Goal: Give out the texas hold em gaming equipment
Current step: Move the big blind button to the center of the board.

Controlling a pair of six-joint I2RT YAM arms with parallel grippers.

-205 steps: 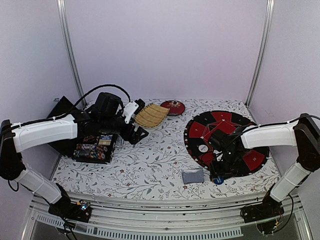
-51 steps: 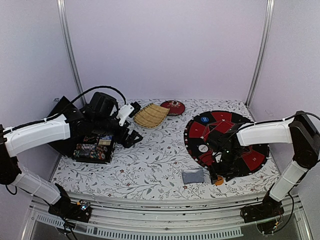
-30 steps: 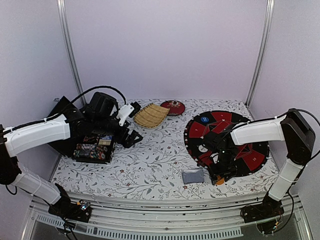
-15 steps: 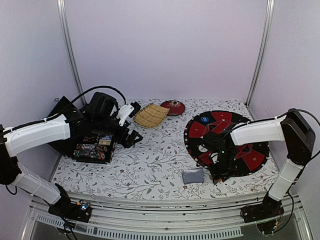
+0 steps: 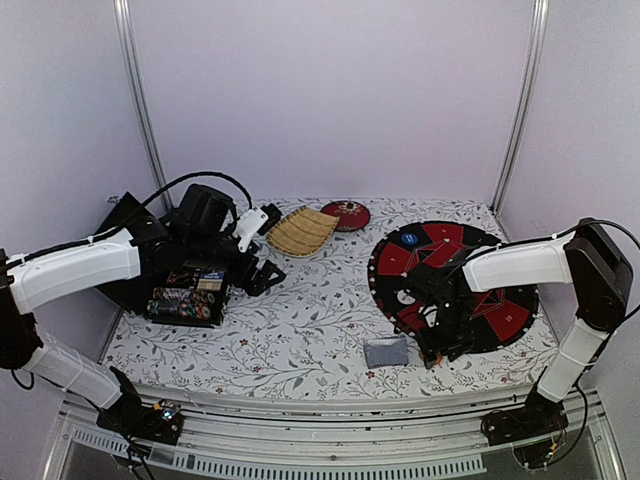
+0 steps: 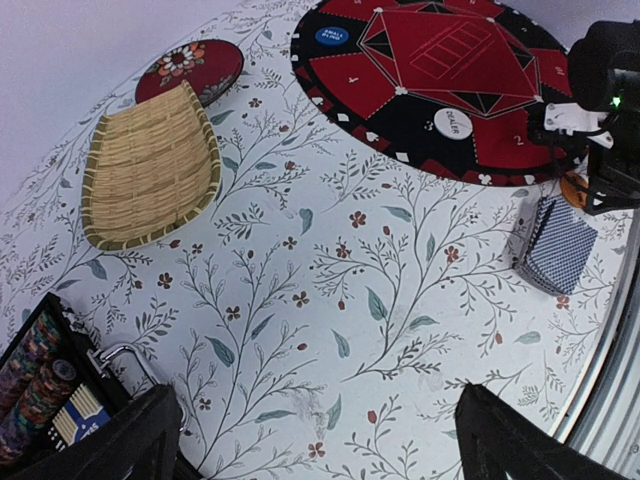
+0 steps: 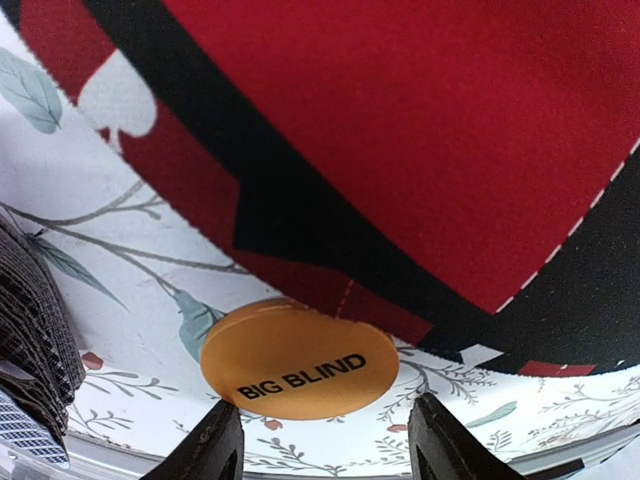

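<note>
An orange round button marked BIG BLIND (image 7: 300, 362) lies flat on the flowered cloth, its far edge at the rim of the round black-and-red mat (image 5: 505, 318). My right gripper (image 7: 325, 445) stands open low over it, one fingertip on each side. In the top view the right gripper (image 5: 437, 350) mostly hides the button. The grey-blue card deck (image 5: 386, 351) (image 6: 556, 245) lies just left of it. A white dealer button (image 5: 405, 297) and a blue button (image 5: 409, 239) sit on the mat. My left gripper (image 5: 262, 275) (image 6: 320, 450) hangs open over bare cloth.
A black case of mixed-colour chips (image 5: 185, 300) stands at the left, under the left arm. The woven bamboo tray (image 5: 302, 231) and the round red dish (image 5: 346, 214) sit at the back. The table's near edge runs just below the deck and the orange button.
The right gripper has shifted slightly over the orange button at the mat's near edge. Several seconds ago a blue button lay there; it now sits at the mat's far side. The left arm has moved slightly left and toward the near edge.
</note>
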